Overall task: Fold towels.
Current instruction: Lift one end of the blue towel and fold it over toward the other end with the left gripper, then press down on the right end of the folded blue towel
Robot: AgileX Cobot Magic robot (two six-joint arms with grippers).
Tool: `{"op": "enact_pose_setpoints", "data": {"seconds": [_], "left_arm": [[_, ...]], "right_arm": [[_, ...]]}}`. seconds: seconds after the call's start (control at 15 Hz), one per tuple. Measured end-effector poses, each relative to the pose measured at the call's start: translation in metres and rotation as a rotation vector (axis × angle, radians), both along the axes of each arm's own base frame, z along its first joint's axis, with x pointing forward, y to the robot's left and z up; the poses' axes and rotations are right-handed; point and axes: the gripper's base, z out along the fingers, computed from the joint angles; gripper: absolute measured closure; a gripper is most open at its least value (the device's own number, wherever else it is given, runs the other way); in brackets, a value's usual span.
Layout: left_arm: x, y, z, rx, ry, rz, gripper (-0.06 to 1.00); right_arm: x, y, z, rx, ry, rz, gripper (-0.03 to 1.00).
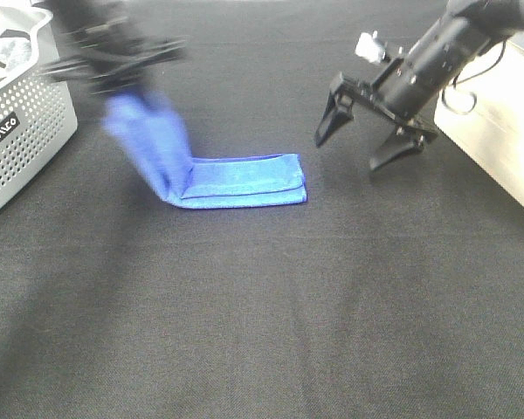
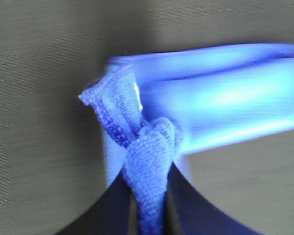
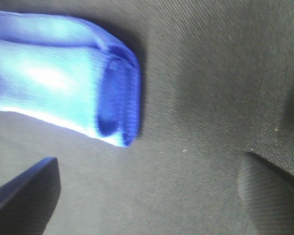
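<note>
While my left gripper [image 1: 122,74], beside the grey basket [image 1: 22,131], pinches one end of the blue towel [image 1: 240,182] up off the black tablecloth [image 1: 262,314], the rest lies folded flat mid-table; my right gripper [image 1: 349,150] hovers spread wide just beyond the towel's folded edge, touching nothing, bare cloth beneath, a white box [image 1: 498,131] at far right

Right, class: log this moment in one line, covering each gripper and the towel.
towel: folded, one end raised, rest on table | left gripper: shut on raised end | right gripper: open, empty
</note>
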Motion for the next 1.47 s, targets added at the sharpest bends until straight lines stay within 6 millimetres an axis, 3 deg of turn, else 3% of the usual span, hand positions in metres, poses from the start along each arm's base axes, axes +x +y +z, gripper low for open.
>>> {"op": "enact_pose_setpoints", "data": {"seconds": [0.13, 0.2, 0.4, 0.47, 0.67, 0.8, 0.93, 1.13, 1.33, 1.47], "left_arm": [[0.001, -0.027, -0.009, -0.034, 0.020, -0.003, 0.87], [0.001, -0.027, -0.009, -0.034, 0.020, -0.003, 0.87], [0.005, -0.056, -0.037, -0.048, 0.062, -0.004, 0.87], [0.007, -0.069, -0.051, -0.067, 0.070, 0.007, 0.82], [0.007, -0.097, -0.067, -0.163, 0.032, 0.021, 0.61], [0.007, -0.109, -0.069, -0.225, 0.010, 0.038, 0.40], [0.007, -0.113, -0.067, -0.260, -0.002, 0.049, 0.30], [0.011, -0.107, -0.061, -0.267, -0.017, 0.061, 0.29], [0.031, -0.048, -0.024, -0.193, -0.099, 0.118, 0.29], [0.040, -0.011, -0.010, -0.129, -0.129, 0.159, 0.28]], "right_arm": [[0.000, 0.000, 0.010, 0.004, -0.017, -0.015, 0.05], [0.000, 0.000, 0.010, 0.004, -0.017, -0.015, 0.05], [-0.002, 0.000, 0.023, 0.007, -0.049, -0.018, 0.05], [-0.002, 0.000, 0.025, 0.007, -0.052, -0.019, 0.05], [-0.001, -0.001, 0.025, 0.004, -0.056, -0.020, 0.05], [0.000, -0.001, 0.025, 0.001, -0.068, -0.025, 0.05], [0.000, -0.001, 0.025, -0.003, -0.070, -0.025, 0.05], [0.000, -0.001, 0.025, -0.003, -0.071, -0.025, 0.05], [-0.001, 0.007, 0.029, 0.088, -0.059, -0.019, 0.05], [-0.006, 0.035, 0.035, 0.196, -0.067, 0.033, 0.05]]}}
